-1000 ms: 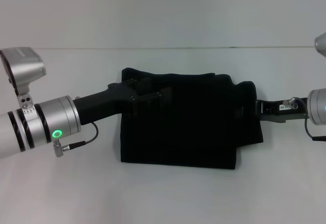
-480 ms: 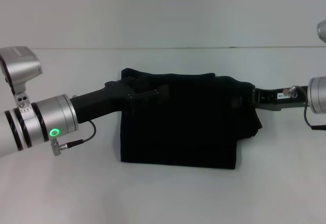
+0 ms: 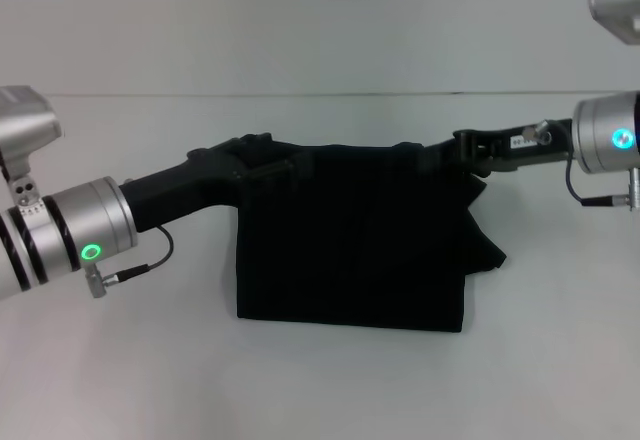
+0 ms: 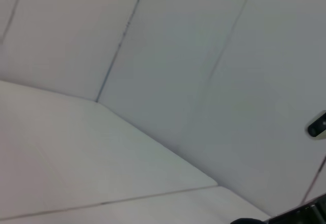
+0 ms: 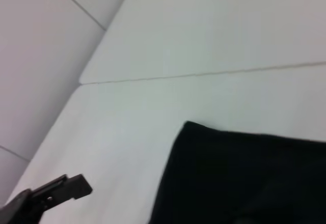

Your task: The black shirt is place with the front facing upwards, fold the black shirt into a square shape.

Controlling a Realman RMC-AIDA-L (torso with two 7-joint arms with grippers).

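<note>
Both claws rose | black shirt (image 3: 350,240) visible head/right-wrist only

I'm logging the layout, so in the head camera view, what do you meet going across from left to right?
Left gripper at the shirt's far left corner → black shirt on the table → right gripper at its far right corner.

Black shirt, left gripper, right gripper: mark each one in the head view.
black shirt (image 3: 350,245), head view, middle of the folded cloth.
left gripper (image 3: 262,160), head view, tip at the shirt's far left corner.
right gripper (image 3: 462,153), head view, tip at the shirt's far right corner.
</note>
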